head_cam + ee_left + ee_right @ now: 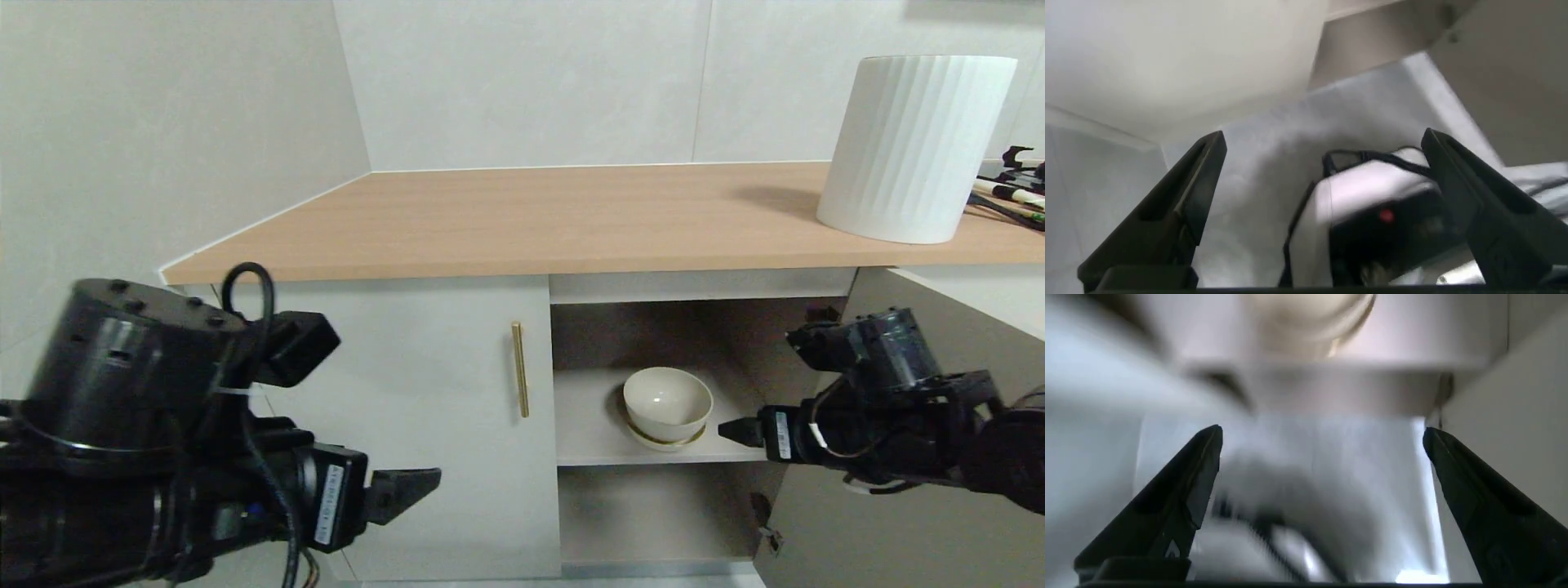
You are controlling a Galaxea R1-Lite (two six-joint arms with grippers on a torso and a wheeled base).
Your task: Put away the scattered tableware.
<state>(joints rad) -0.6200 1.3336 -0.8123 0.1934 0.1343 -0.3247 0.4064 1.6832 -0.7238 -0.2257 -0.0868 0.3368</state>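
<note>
The bowl (668, 400) is white and upright on a gold-rimmed saucer (665, 443), both on the middle shelf (588, 425) of the cabinet under the counter (571, 220); the right gripper (731, 429) hangs just right of the bowl at the shelf's front edge, apart from it; in the right wrist view its fingers (1192, 482) are spread wide with nothing between them, and the bowl (1310, 314) sits beyond them on the shelf; the left gripper (412, 490) is well left of the bowl and lower, in front of the closed door (424, 392); its fingers (1184, 204) are also spread apart and hold nothing; the door's gold handle (520, 369) stands upright just left of the bowl; the open door (898, 531) swings out to the right of the bowl; above and right of the bowl, a white ribbed cylinder (914, 147) stands on the counter, with some pens (1012, 196) lying beyond it
</note>
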